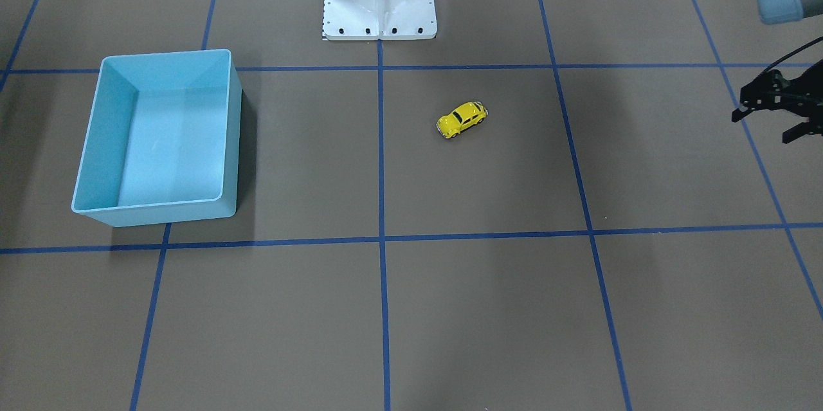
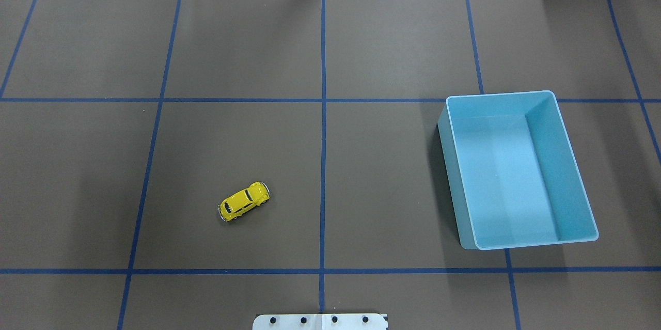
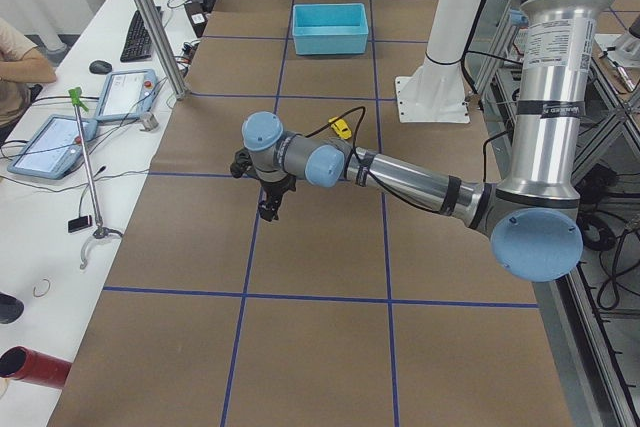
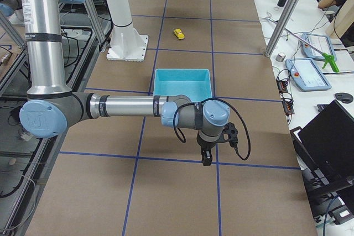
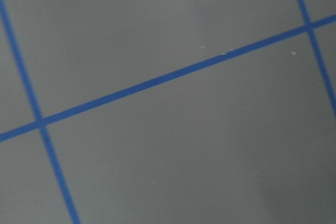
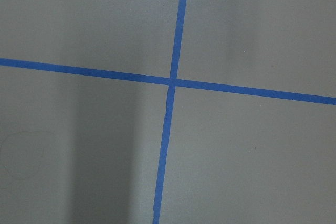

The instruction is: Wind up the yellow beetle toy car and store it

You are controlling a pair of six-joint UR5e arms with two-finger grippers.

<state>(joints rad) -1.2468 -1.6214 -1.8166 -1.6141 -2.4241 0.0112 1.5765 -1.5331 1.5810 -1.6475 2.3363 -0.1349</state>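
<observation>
Yellow beetle toy car (image 2: 244, 202) sits on its wheels on the table (image 2: 392, 175), left of centre, nearer the robot-side edge, well apart from the light-blue bin (image 2: 565, 175) on the right half. Left gripper (image 1: 762, 128) hovers by the table's left end w/ jaws apart, holding nothing. Right gripper (image 4: 206, 157): jaws apart.

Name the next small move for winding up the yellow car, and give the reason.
Probably bring the left tool over the yellow beetle toy car. The car sits untouched on its wheels in the robot's left half; that tool hangs well off to the side, and the right arm is farther, past the light-blue bin.
</observation>
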